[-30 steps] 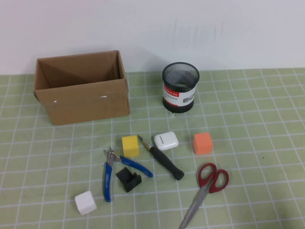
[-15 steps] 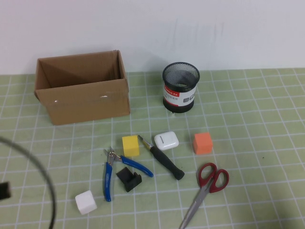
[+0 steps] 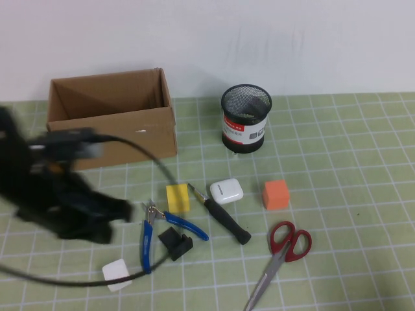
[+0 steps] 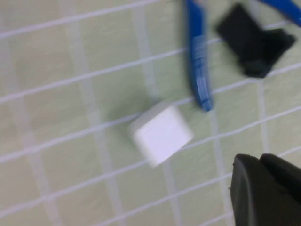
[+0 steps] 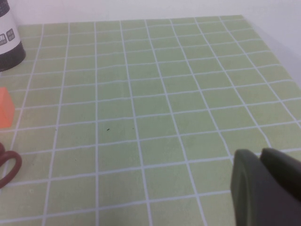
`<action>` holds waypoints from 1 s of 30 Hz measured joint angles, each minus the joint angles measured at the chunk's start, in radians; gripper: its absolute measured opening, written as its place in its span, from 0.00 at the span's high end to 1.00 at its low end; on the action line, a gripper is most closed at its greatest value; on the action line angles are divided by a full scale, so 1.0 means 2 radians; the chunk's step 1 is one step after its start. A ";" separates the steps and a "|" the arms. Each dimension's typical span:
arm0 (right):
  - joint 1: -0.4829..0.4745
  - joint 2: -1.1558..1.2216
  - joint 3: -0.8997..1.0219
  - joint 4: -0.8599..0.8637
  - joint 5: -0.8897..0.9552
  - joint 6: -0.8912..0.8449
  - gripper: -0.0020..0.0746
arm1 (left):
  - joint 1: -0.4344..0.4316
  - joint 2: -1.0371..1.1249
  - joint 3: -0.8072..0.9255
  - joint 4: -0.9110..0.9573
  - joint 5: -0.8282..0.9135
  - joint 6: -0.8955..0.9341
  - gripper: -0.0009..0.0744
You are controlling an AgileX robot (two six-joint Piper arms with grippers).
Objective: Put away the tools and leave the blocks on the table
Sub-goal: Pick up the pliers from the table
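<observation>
The blue-handled pliers [image 3: 162, 223], the black-handled screwdriver [image 3: 224, 220] and the red-handled scissors [image 3: 285, 249] lie on the green grid table [image 3: 350, 162]. The yellow block [image 3: 176, 197], orange block [image 3: 275, 194] and white block [image 3: 117, 273] sit among them. My left gripper [image 3: 120, 210] is blurred, low over the table just left of the pliers. In the left wrist view it [image 4: 258, 162] is shut and empty beside the white block [image 4: 161, 133] and a pliers handle [image 4: 197, 70]. My right gripper [image 5: 258, 157] is shut and empty over bare mat, out of the high view.
An open cardboard box [image 3: 110, 139] stands at the back left and a black mesh cup [image 3: 245, 120] at the back centre. A white rounded case [image 3: 226, 191] lies by the screwdriver. A small black plastic piece [image 3: 175, 243] lies between the pliers' handles.
My left arm has swung in from the left edge to just left of the pliers. Nothing on the table has moved.
</observation>
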 joint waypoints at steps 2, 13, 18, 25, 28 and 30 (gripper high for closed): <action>0.000 0.000 0.000 0.000 0.000 0.000 0.99 | -0.031 0.034 -0.022 0.002 -0.007 -0.014 0.99; 0.000 0.000 0.000 0.000 0.000 0.000 0.99 | -0.086 0.160 -0.101 0.064 -0.003 -0.046 0.89; 0.000 0.000 0.000 0.000 0.000 0.000 0.99 | -0.086 0.189 -0.102 0.082 -0.005 -0.066 0.61; 0.000 0.000 0.000 0.000 0.000 0.000 0.99 | -0.086 0.217 -0.102 0.117 -0.036 -0.152 0.50; 0.000 0.000 0.000 0.000 0.000 0.000 0.99 | -0.086 0.226 -0.102 0.118 -0.048 -0.157 0.50; 0.000 0.000 0.000 0.000 0.000 0.000 0.99 | -0.086 0.233 -0.102 0.118 -0.051 -0.162 0.50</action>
